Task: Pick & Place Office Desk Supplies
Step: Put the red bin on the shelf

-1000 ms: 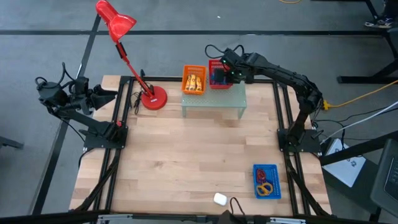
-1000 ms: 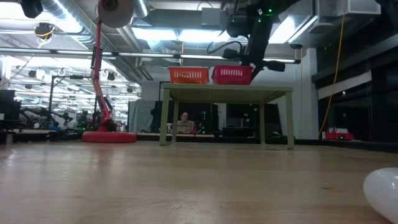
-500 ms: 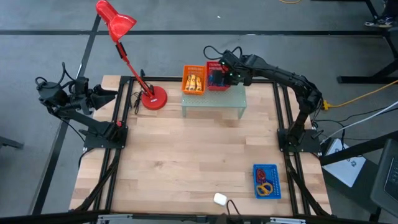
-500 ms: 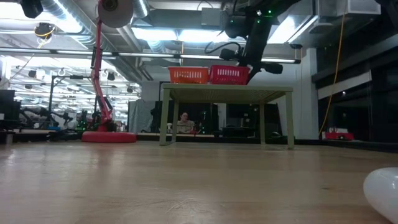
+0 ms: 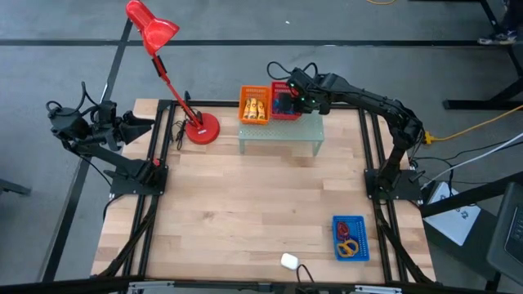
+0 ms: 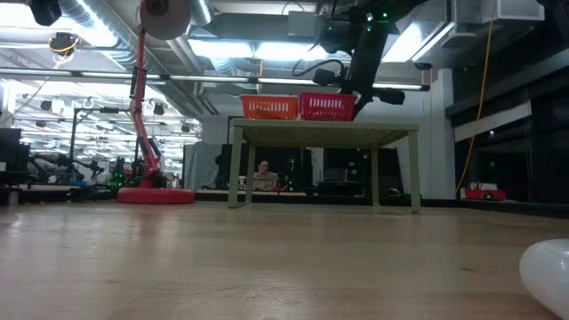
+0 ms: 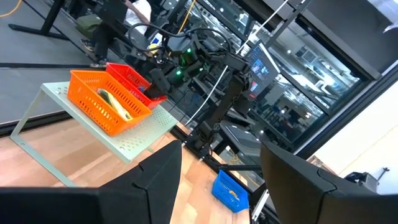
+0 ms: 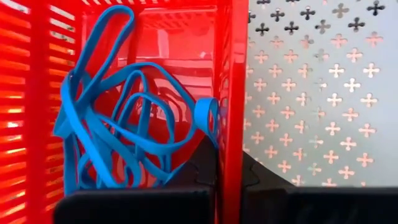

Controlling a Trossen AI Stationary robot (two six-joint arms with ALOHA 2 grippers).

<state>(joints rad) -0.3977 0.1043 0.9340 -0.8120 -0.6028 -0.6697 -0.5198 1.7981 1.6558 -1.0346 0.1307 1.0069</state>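
Two baskets sit side by side on the pale green riser at the far edge of the desk: the orange basket with the yellow tubes to the left, the red basket touching it on the right. The right hand is pinched shut on the red basket's right wall, one finger inside among the blue loops, the other outside over the riser's perforated top.

The risk I see lies in that thin-wall grip. If the hand lifts or drags, the light mesh basket may tilt about the pinch and spill the loops, or slip free. A sideways pull to the left could shove the orange basket toward the riser's edge. A loop may also snag on the inner finger.

The left hand waits half open, holding nothing, off the desk's far left corner. A blue basket lies near the right front corner.
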